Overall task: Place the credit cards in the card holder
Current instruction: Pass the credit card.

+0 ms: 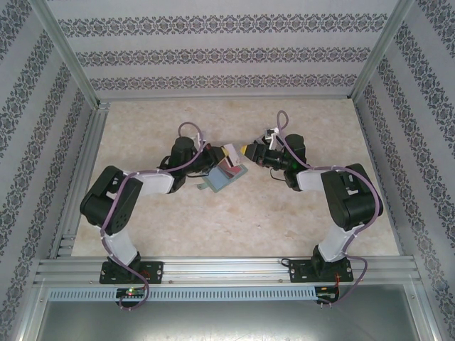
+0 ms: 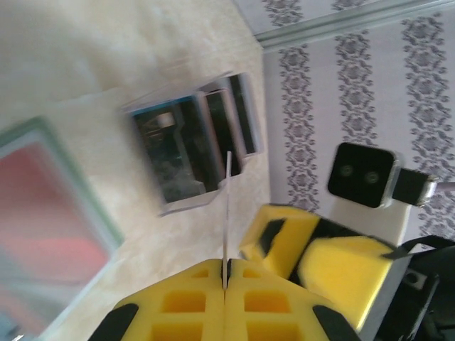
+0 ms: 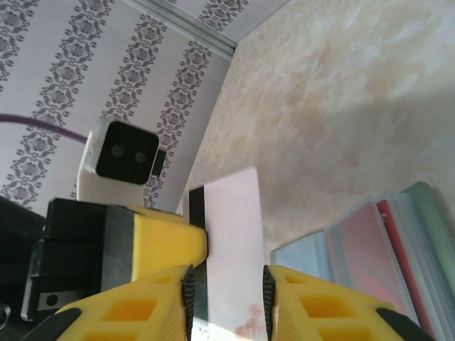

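Credit card [image 3: 231,241], pale w/ a dark stripe along one side, is up off the tabletop [image 1: 178,234] at mid-span, btwn the two tools. L tool [image 2: 226,278] is clenched on it: in the left wrist view the yellow pads meet on the card's lower edge, and the card [image 2: 228,185] shows edge-on as a thin white line rising from them. R tool [image 3: 227,273] is released, pads parted w/ the card face in the gap; no clear pinch on it. From above, both arms are folded, elbows out toward the L and R edges, forearms angled inward so the L tool [image 1: 215,153] and R tool [image 1: 250,150] face each other nearly nose to nose, w/ the card [image 1: 232,150] btwn them. Card holder [image 1: 226,176] lies open and flat at about the tabletop's ctr, just nearer than the tools, pale green rim w/ red and grey inside. A clear stand [image 2: 192,153] w/ dark credit cards [image 2: 170,160] sits on the tabletop beyond the R tool.
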Controlling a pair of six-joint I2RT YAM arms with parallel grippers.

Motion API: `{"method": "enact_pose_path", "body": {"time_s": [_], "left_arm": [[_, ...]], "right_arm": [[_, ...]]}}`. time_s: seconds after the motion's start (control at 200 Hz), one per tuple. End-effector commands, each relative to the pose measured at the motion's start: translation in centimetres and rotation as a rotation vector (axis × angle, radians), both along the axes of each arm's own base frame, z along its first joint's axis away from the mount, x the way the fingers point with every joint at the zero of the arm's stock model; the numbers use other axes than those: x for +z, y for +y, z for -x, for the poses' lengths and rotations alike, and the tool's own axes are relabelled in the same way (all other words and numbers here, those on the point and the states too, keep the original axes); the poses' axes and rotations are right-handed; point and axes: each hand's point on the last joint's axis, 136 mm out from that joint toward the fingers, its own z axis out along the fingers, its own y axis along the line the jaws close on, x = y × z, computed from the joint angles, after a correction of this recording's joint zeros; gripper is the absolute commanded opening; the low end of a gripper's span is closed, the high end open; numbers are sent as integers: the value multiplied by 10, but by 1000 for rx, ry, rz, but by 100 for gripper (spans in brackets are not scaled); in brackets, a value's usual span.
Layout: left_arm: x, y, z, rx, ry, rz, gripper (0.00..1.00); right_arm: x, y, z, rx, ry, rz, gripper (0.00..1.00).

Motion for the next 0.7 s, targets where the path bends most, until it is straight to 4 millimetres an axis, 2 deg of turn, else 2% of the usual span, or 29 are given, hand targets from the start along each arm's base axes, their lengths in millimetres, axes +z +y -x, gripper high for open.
{"method": "enact_pose_path", "body": {"time_s": [0.0,0.13,0.26,0.485,0.694], "left_arm": [[-1,21,12,47,10,-49,0],[-23,38,36,89,65,-84,0],[-40,44,45,105,116,-97,0],[-55,31,32,97,157,-13,0],[-68,26,25,111,167,27,0]], "right_arm": [[-8,7,-7,5,-20,53,34],[-29,16,-8,20,19,135,33],[-50,25,-8,43,75,198,30],[-72,36,-7,82,141,232,18],[-83,32,-6,84,165,321,13]]}}
